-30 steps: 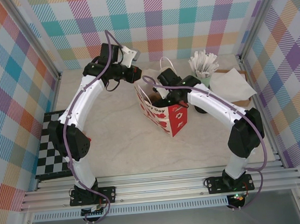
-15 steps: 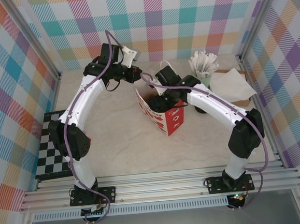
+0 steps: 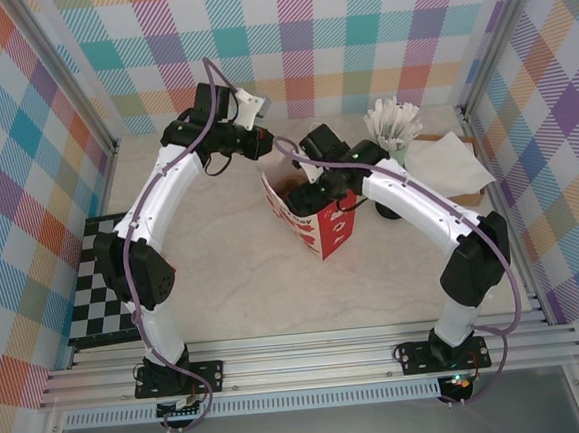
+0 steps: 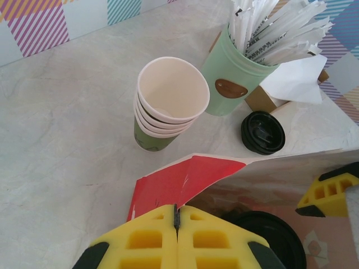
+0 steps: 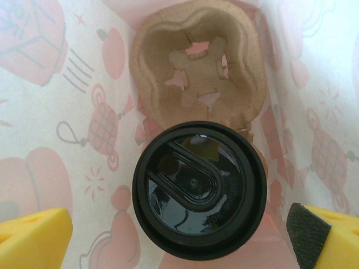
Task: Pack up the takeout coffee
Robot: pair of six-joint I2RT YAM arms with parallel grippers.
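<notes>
Ok, takeout coffee (image 5: 199, 188) is inside the paper bag (image 3: 315, 224), black lid up. It sits in the lower half of the right wrist view, against the lower end of a brown cardboard cup carrier (image 5: 193, 61) whose empty slot shows above it. Right hand (image 5: 179, 238) is down in the bag mouth, with yellow fingers (image 5: 33, 238) wide apart at the lower left and lower right corners, one on each side of the lid, clear of it, gripping nothing. Left hand (image 4: 176, 218) is at bottom centre of its own view with fingers pressed together; the bag's red rim runs straight into the seam between them, so it reads as pinched on the bag edge. Overhead, the bag stands mid-frame on the desk (image 3: 222, 252), left hand at its upper-left corner. Above the bag in the left wrist view: stack of lidless cups (image 4: 171, 106), mint-green pot (image 4: 230, 84) of white sachets (image 4: 275, 28) just right of it, loose black lid (image 4: 262, 131) flat on the desk below the pot, white napkins (image 4: 294, 81) further right.
</notes>
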